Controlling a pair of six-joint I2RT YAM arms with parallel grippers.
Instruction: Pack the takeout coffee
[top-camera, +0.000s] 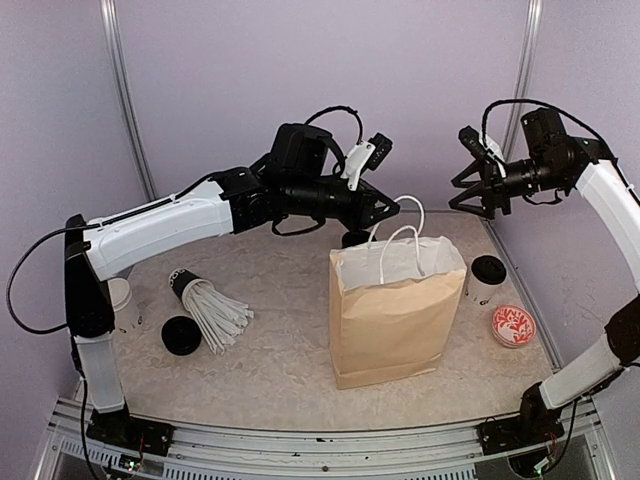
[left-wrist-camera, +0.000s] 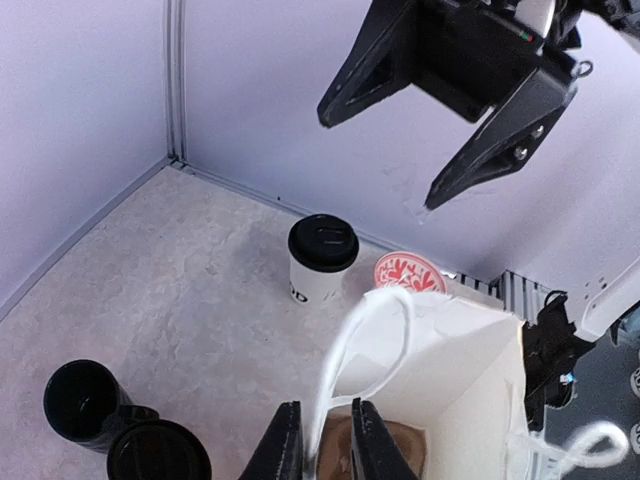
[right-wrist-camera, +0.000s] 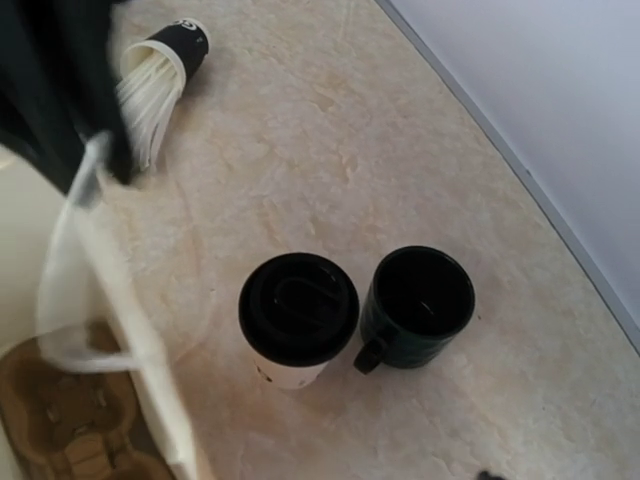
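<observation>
One takeout coffee cup (top-camera: 487, 274), white with a black lid, stands right of the brown paper bag (top-camera: 395, 310); the left wrist view shows this cup (left-wrist-camera: 322, 258) beyond the bag (left-wrist-camera: 470, 370). A second lidded cup (right-wrist-camera: 298, 315) stands beside a dark green mug (right-wrist-camera: 415, 305). My left gripper (left-wrist-camera: 328, 440) is at the bag's top. Its jaws stand slightly apart, and the white handle loop (left-wrist-camera: 350, 360) runs loose between them against the left finger. My right gripper (top-camera: 478, 195) hangs open in the air above the back right, empty; from the left wrist this gripper (left-wrist-camera: 378, 162) shows wide jaws.
A black cup of white straws (top-camera: 205, 300) lies on its side at the left, near a loose black lid (top-camera: 181, 335) and an unlidded white cup (top-camera: 120, 295). A red-and-white disc (top-camera: 513, 325) lies right of the bag. A cardboard carrier (right-wrist-camera: 70, 410) sits inside the bag.
</observation>
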